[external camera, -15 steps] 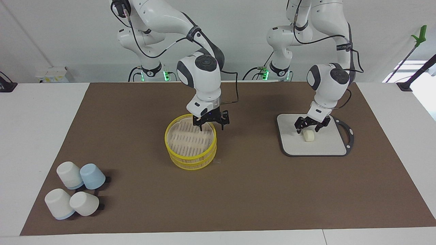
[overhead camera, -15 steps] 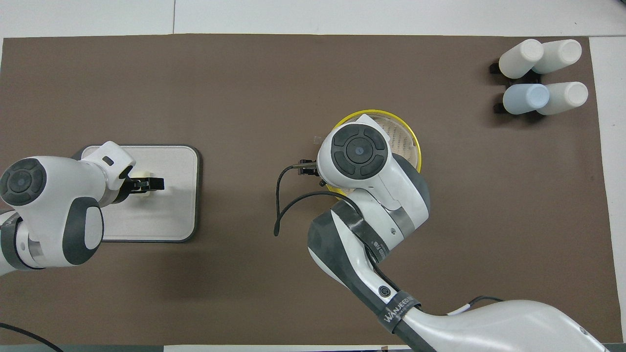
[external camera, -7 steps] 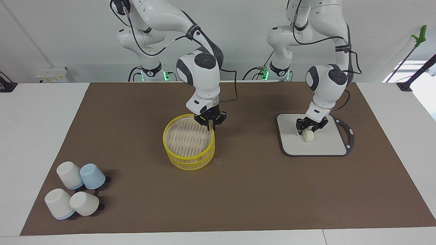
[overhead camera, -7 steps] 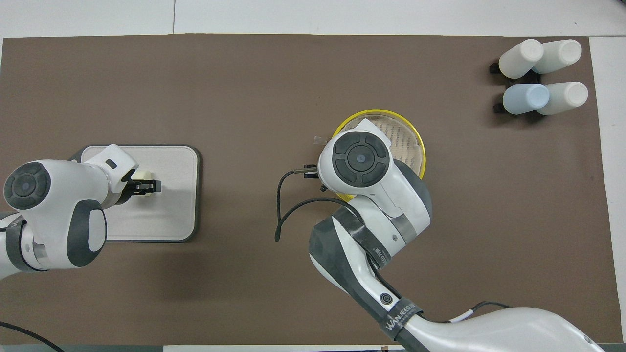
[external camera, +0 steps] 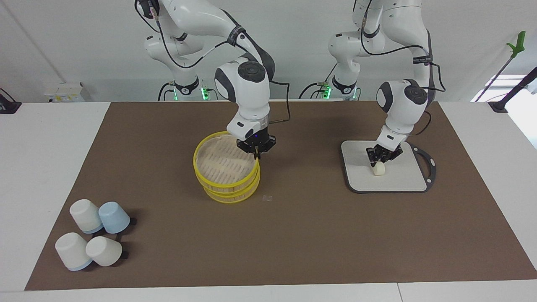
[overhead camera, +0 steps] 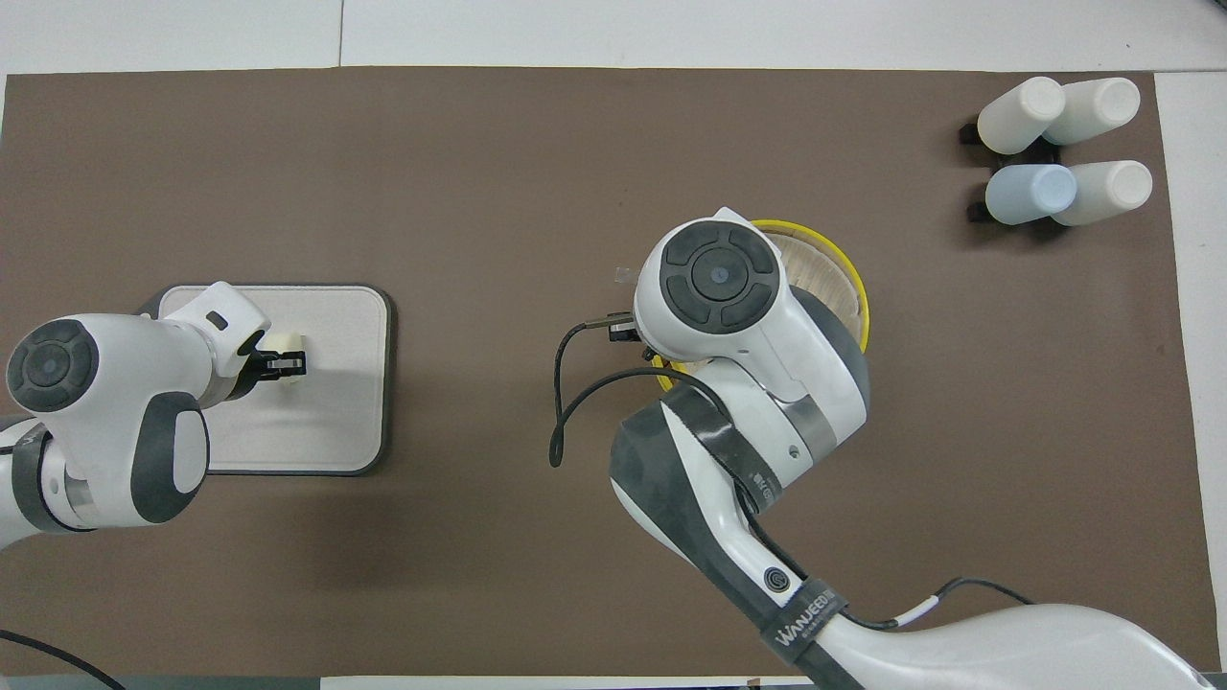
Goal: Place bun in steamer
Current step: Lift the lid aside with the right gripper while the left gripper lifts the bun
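The bun (external camera: 378, 169) lies on the grey board (external camera: 402, 178) at the left arm's end of the table. My left gripper (external camera: 381, 159) is down on the bun, its fingers shut on the bun's upper part, and the bun still touches the board. They also show in the overhead view, the bun (overhead camera: 285, 342) and the left gripper (overhead camera: 285, 361). The yellow steamer (external camera: 228, 186) stands mid-table. My right gripper (external camera: 255, 152) is shut on the rim of its slatted lid (external camera: 222, 161), which sits tilted. In the overhead view the right wrist hides most of the steamer (overhead camera: 836, 278).
Several upturned cups (external camera: 94, 237) lie at the right arm's end, farther from the robots than the steamer. A small clear scrap (external camera: 267, 198) lies on the brown mat (external camera: 319, 235) beside the steamer.
My left gripper's fingers closed from wide open onto the bun. My right gripper closed on the steamer's rim, and the steamer shifted toward the right arm's end, its lid tilting.
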Tool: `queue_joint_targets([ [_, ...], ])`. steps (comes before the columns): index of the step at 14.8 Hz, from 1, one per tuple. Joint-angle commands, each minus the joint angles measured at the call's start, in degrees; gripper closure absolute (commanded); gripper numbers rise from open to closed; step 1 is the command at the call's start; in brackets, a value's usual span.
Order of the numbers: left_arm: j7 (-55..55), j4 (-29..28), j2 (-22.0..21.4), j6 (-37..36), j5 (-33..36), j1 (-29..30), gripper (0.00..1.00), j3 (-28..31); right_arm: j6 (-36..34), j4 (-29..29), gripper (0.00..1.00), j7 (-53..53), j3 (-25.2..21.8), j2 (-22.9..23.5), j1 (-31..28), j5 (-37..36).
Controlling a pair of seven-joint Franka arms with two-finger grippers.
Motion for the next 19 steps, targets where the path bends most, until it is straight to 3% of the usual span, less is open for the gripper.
queue_joint_targets([
  [1,0.6,0.9,0.7,0.9,-0.9,-0.6,0.69,0.5,-5.1,3.8,1.00,-5.3,0.3,-0.5,-3.8,-0.1],
  [4,-2.0,5.1,1.5,-2.5,-0.9,-1.3,0.69,0.3,-8.6,3.8,1.00,-12.0,0.3,-3.4,-7.0,0.2],
  [6,-6.8,13.1,2.4,-11.3,-0.9,-4.5,0.69,0.4,-10.9,3.4,1.00,-18.7,0.3,-5.5,-10.6,2.1],
  [8,-15.2,24.6,5.9,-21.4,-0.9,-9.4,0.69,0.4,-14.8,3.0,1.00,-26.6,0.3,-8.4,-15.6,3.7],
  [10,-23.2,32.4,8.5,-27.1,-0.8,-14.3,0.69,0.4,-19.6,2.6,1.00,-35.5,0.3,-11.3,-20.6,5.4],
  [14,-39.6,39.9,11.5,-27.3,-0.8,-26.2,0.69,0.4,-24.8,0.5,1.00,-51.6,0.3,-15.2,-31.9,7.4],
  [16,-44.5,41.1,12.7,-26.7,-0.9,-31.3,0.69,0.4,-26.1,0.1,1.00,-55.6,0.2,-15.7,-34.6,7.4],
  [18,-49.2,45.2,16.6,-25.5,-0.6,-35.7,0.69,0.3,-25.7,-2.2,1.00,-56.4,0.1,-16.7,-36.1,7.4],
  [19,-52.6,49.5,21.1,-25.6,0.0,-39.1,0.69,0.6,-25.3,-3.4,1.00,-56.3,0.1,-17.3,-36.1,7.4],
])
